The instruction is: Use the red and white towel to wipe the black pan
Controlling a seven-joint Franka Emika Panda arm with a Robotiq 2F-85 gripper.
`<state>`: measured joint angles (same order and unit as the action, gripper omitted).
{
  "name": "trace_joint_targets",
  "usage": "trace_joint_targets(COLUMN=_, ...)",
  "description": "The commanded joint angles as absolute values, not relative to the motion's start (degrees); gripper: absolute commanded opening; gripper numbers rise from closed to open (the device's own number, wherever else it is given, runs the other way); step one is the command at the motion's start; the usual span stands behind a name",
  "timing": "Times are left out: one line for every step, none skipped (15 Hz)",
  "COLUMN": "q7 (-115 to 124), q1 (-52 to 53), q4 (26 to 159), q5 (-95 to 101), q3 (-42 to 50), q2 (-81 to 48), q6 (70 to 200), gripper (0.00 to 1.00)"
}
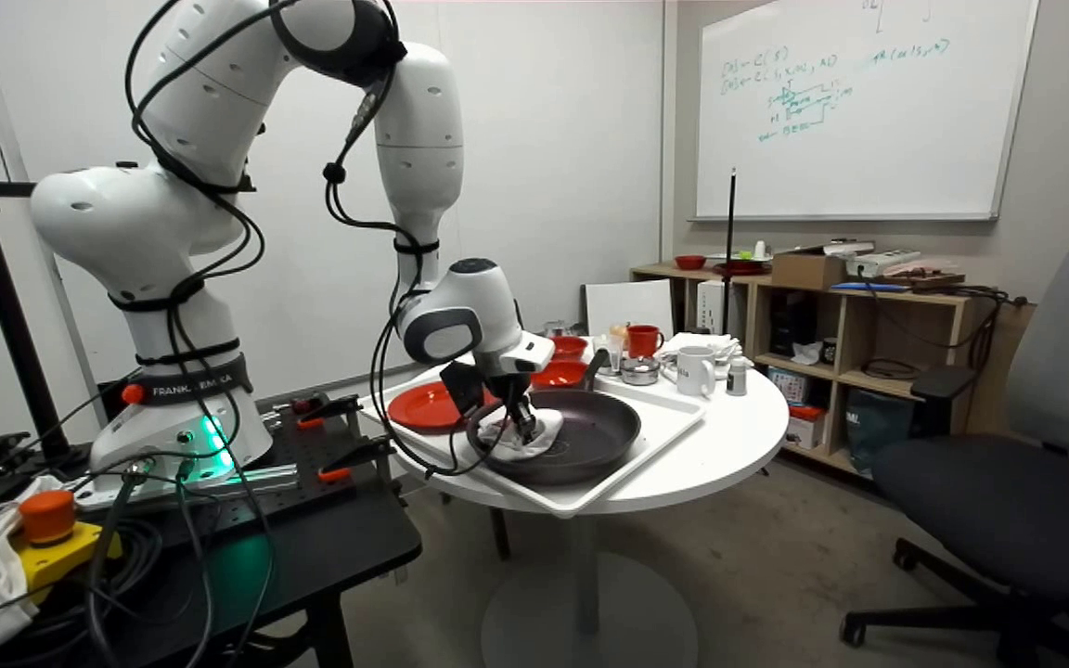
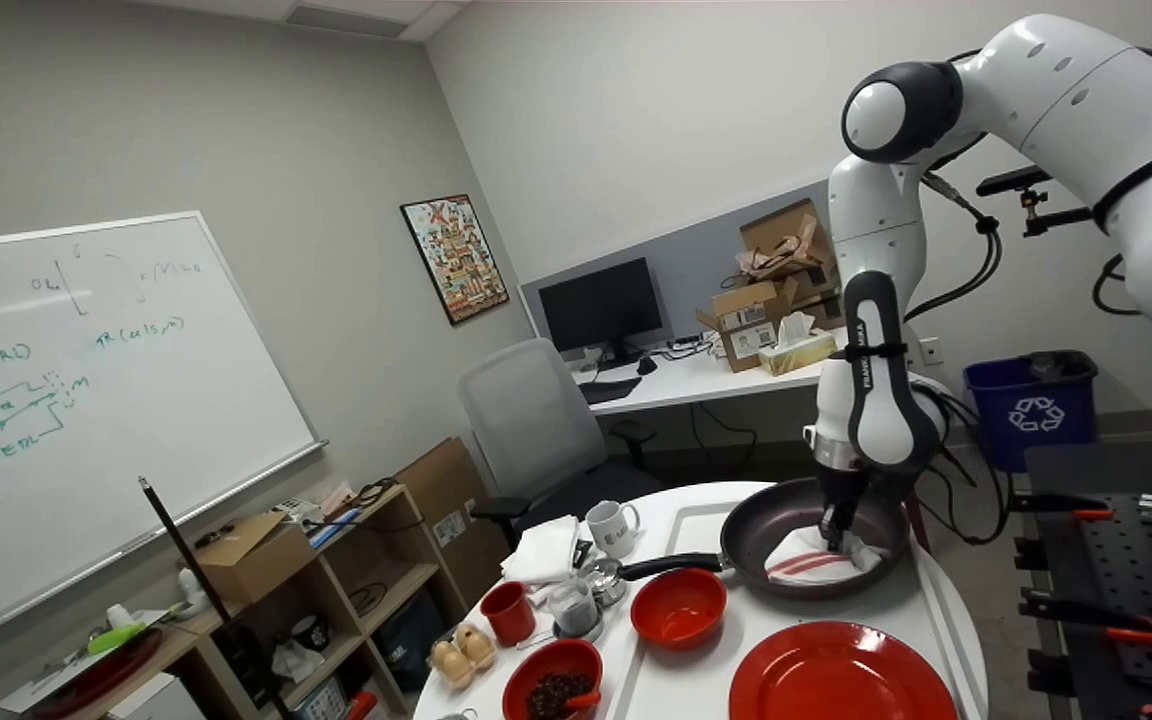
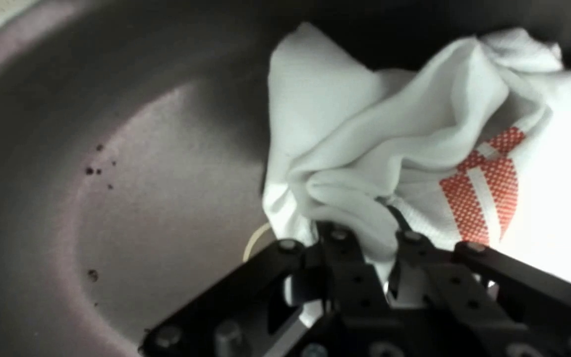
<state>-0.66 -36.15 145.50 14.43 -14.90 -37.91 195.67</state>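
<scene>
The black pan (image 1: 598, 429) is on the white tray in both exterior views (image 2: 758, 530), its handle pointing toward the mugs and jars. The red and white towel (image 2: 808, 566) lies bunched inside the pan, on the side near the robot base (image 1: 534, 443). My gripper (image 1: 527, 432) points down into the pan, shut on a fold of the towel, in both exterior views (image 2: 833, 540). In the wrist view, the gripper (image 3: 365, 228) has white towel cloth (image 3: 330, 94) pinched between its fingers. Several dark specks lie on the pan's bare inside (image 3: 176, 188). The fingertips are hidden in the cloth.
The white tray (image 1: 669, 434) sits on a round white table (image 1: 762, 431). A red plate (image 2: 841, 672) and a small red bowl (image 2: 678, 612) are beside the pan. Another red bowl (image 2: 548, 665), a red mug (image 2: 508, 612), a white mug (image 2: 613, 530) and jars stand beyond the handle.
</scene>
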Motion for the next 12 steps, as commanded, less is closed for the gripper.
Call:
trace_joint_targets(q7=-2.3, q1=-29.2, q4=149.7, q5=12.2, q3=-8.4, q2=-33.5, q6=190.7, gripper=0.03)
trace_joint_targets(q7=-2.4, q1=-26.2, q4=150.1, q5=10.8, q3=-5.4, q2=-32.3, q6=189.7, gripper=0.03)
trace_joint_targets(q7=-2.6, q1=-22.1, q4=150.2, q5=9.2, q3=-1.3, q2=-31.3, q6=188.9, gripper=0.03)
trace_joint_targets(q7=-2.7, q1=-17.9, q4=150.3, q5=7.6, q3=2.9, q2=-30.9, q6=188.5, gripper=0.03)
trace_joint_targets(q7=-3.0, q1=-13.8, q4=149.9, q5=6.1, q3=7.4, q2=-30.9, q6=188.3, gripper=0.03)
trace_joint_targets(q7=-2.9, q1=-9.7, q4=149.5, q5=4.5, q3=11.5, q2=-31.4, q6=188.3, gripper=0.03)
trace_joint_targets(q7=-2.7, q1=-6.7, q4=148.8, q5=3.1, q3=14.6, q2=-32.3, q6=188.6, gripper=0.03)
trace_joint_targets(q7=-2.6, q1=-4.3, q4=148.6, q5=2.0, q3=16.8, q2=-32.8, q6=188.6, gripper=0.03)
trace_joint_targets(q7=-2.5, q1=-3.3, q4=148.0, q5=1.4, q3=17.9, q2=-33.5, q6=189.6, gripper=0.03)
trace_joint_targets(q7=-2.3, q1=-2.2, q4=147.3, q5=0.7, q3=18.8, q2=-34.0, q6=189.5, gripper=0.03)
trace_joint_targets(q7=-2.1, q1=-2.2, q4=146.5, q5=0.3, q3=18.7, q2=-34.8, q6=190.8, gripper=0.03)
trace_joint_targets(q7=-1.6, q1=-1.7, q4=145.8, q5=-0.5, q3=19.0, q2=-35.9, q6=192.8, gripper=0.03)
